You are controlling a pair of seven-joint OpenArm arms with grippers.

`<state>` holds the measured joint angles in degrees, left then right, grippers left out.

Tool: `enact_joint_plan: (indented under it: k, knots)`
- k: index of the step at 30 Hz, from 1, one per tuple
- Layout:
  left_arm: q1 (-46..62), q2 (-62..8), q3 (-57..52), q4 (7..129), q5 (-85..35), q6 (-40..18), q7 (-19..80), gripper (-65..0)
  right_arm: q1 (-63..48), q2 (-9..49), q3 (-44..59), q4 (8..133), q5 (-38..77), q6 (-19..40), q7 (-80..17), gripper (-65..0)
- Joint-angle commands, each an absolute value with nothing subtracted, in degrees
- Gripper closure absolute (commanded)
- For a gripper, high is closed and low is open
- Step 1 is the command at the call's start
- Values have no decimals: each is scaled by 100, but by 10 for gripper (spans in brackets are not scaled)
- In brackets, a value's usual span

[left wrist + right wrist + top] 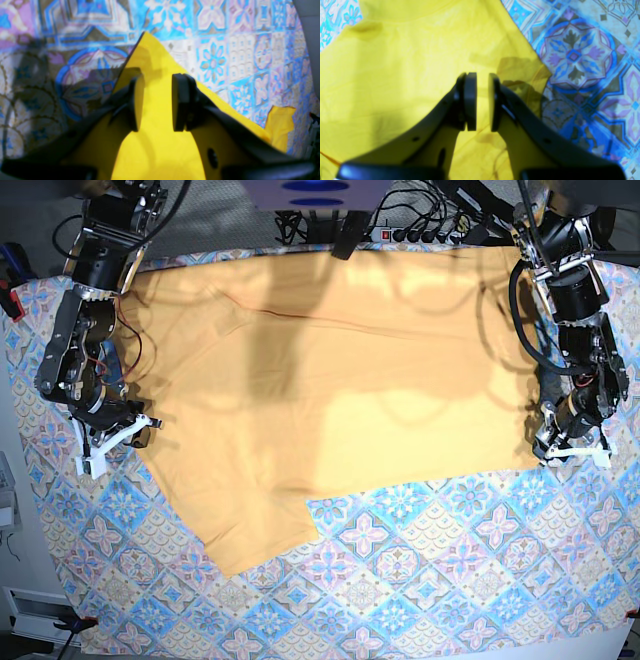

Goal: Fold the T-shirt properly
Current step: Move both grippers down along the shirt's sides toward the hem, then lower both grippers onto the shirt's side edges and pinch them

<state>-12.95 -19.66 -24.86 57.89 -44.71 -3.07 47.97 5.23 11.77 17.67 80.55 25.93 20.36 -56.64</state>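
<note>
The T-shirt (330, 390) lies spread flat across the far half of the bench (450, 580), reaching almost from the left edge to the right edge, with one flap running down toward the near-left corner. The patterned tablecloth (480, 550) shows bare along the near edge. The left gripper (157, 102) hangs over a pointed corner of the shirt by the right edge, its jaws clearly apart and holding nothing. The right gripper (482, 102) hovers over the shirt's border by the left edge, jaws parted by a narrow gap, nothing between them.
</note>
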Motion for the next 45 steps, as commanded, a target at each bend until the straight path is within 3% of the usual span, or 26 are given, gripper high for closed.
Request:
enact_joint_plan:
  k: [1, 7, 23, 45]
  knots:
    - [-1473, -2079, -2510, 5771, -4514, -347, 4725, -192, 629, 1262, 1780, 8145, 2677, 2053, -5560, -78]
    - [-1455, -2079, -2501, 5631, -4312, -347, 4180, -193, 629, 1262, 1780, 8145, 2677, 2053, -5560, -78]
    - [-1464, -2053, -2501, 5622, -3530, -312, 4127, -193, 593, 1253, 1780, 8180, 2677, 2053, -5560, -78]
    - [-1200, -1745, -2501, 5174, -3486, -312, 3495, -194, 576, 1253, 1780, 8198, 2695, 2053, -5560, -78]
